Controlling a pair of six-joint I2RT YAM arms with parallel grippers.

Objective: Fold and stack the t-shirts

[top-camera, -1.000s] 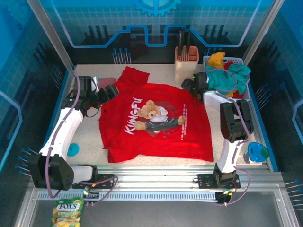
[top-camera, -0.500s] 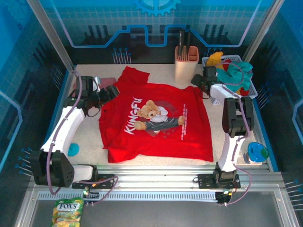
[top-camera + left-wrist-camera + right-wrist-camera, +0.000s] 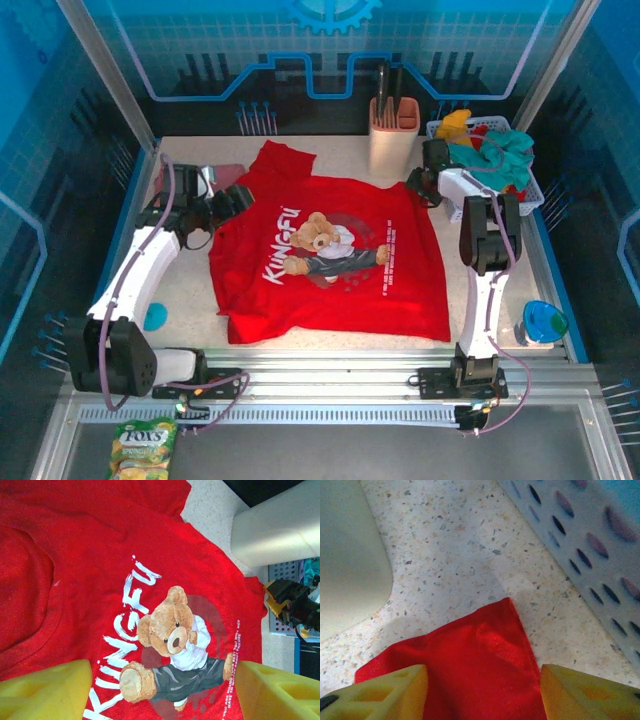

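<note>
Looks like the start of the first fold. Red t-shirt (image 3: 330, 255) flat on the desk (image 3: 195, 300), bear picture up. Left jaws wide open at its left edge by the neck. Farther back, right jaws open too, over the far right corner. Next: come down, pinch the cloth, lift and fold over.

T-shirts on the counter (image 3: 190, 290): two, one red t-shirt (image 3: 330, 260) and one pink t-shirt (image 3: 228, 172), which is largely covered.

Utensil holder (image 3: 392, 140): one, holding two dark handles (image 3: 384, 80).

White basket (image 3: 436, 128): one; the clothes heaped in it cannot be counted.

Candy bag (image 3: 143, 446): one.

Blue disc (image 3: 153, 318): one.

Blue-green round object (image 3: 545, 322): one.

End effectors: two, the left end effector (image 3: 238, 196) and the right end effector (image 3: 418, 182).
</note>
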